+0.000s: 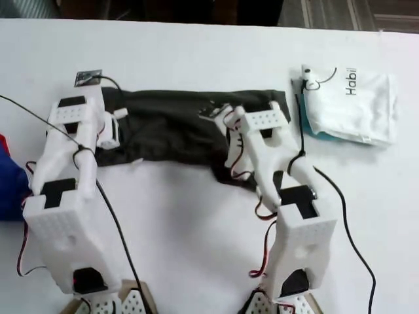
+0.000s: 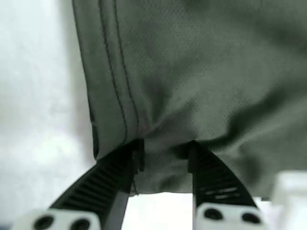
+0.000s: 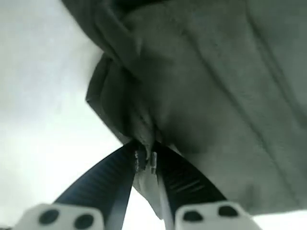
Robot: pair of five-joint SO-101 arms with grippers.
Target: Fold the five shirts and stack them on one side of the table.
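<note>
Jaws of ribbed black plastic on the right gripper (image 3: 145,160) are closed, tips nearly meeting, on a bunched fold of the dark shirt (image 3: 216,96). The cloth pinched there is gathered into a thick, rounded lump that rises from the tips and spreads away from the gripper in soft creases. It is a matte, fine-knit fabric of dark grey-green.

On the left gripper (image 2: 163,155) the jaws stand apart, set down on the same shirt (image 2: 192,72) close to its edge. A hem with two rows of stitching runs away from one jaw, and shallow wrinkles draw in toward the gap between the tips. Pale tabletop shows past the hem on that side.

From above, the dark shirt (image 1: 170,127) lies as a long, flat band across the white table (image 1: 196,222), stretched between the two grippers: the left gripper (image 1: 114,127) at one end, the right gripper (image 1: 219,114) near the other end. A corner of it hangs down toward the base of the right arm. Both arms are blocky white printed plastic, with thin black and red cables looping along them.

Beyond the right gripper, on its outer side and apart from the dark shirt, a folded white shirt (image 1: 353,104) sits as a puffy rectangle over a teal layer (image 1: 327,135). On the outer side of the left arm, a blue cloth (image 1: 10,176) lies at the table's edge.
</note>
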